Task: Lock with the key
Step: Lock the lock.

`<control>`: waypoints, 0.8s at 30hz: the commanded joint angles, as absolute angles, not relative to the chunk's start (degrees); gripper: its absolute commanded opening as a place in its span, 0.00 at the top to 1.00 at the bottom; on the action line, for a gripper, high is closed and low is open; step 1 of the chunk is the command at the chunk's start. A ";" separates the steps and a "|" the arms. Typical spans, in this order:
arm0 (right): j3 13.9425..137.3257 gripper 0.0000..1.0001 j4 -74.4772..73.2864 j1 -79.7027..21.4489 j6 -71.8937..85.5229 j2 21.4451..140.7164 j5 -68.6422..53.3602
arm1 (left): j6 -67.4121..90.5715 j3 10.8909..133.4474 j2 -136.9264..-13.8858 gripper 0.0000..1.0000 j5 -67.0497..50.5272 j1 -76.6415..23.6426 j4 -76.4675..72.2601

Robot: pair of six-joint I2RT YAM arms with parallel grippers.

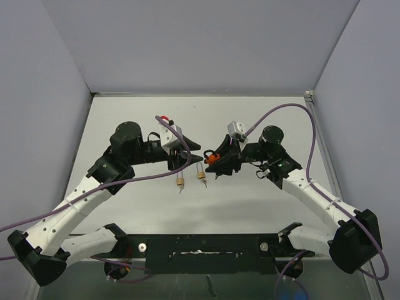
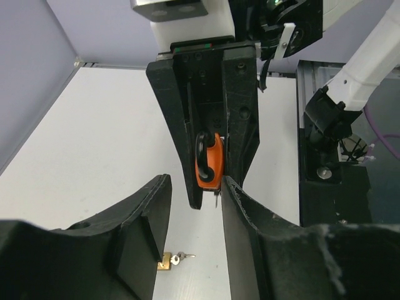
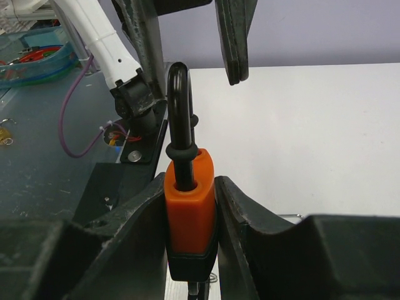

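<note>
Pinching the orange padlock (image 3: 190, 219), the right end effector (image 3: 190, 187) holds it above the tabletop (image 1: 125, 125), with the black shackle (image 3: 178, 106) pointing toward the left end effector (image 2: 196, 184), whose fingers (image 2: 144, 219) stand spread and empty. The left should probably line up squarely and press straight along the shackle.

Two brass padlocks (image 1: 180, 182) on white table (image 1: 237, 206)
</note>
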State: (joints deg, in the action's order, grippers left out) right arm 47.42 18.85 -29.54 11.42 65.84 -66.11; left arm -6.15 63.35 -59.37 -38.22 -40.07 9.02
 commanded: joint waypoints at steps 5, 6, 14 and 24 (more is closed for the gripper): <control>48.63 1.00 23.73 -29.35 12.38 65.96 -67.18 | -2.35 64.81 -60.61 0.56 -41.94 -40.02 2.40; 48.61 1.00 23.77 -29.32 12.39 66.00 -67.23 | -2.09 65.13 -60.92 0.56 -41.88 -39.99 2.49; 48.69 1.00 23.23 -29.65 12.07 66.18 -67.35 | -1.66 67.09 -62.71 0.56 -42.71 -40.01 3.43; 49.16 1.00 21.03 -30.55 10.55 66.86 -67.46 | -2.01 68.31 -62.97 0.57 -42.72 -40.03 3.73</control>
State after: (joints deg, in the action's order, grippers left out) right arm 47.42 19.40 -29.80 11.40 66.41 -66.52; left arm -2.13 64.84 -63.02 -41.85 -40.07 6.20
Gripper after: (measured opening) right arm 0.295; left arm 0.436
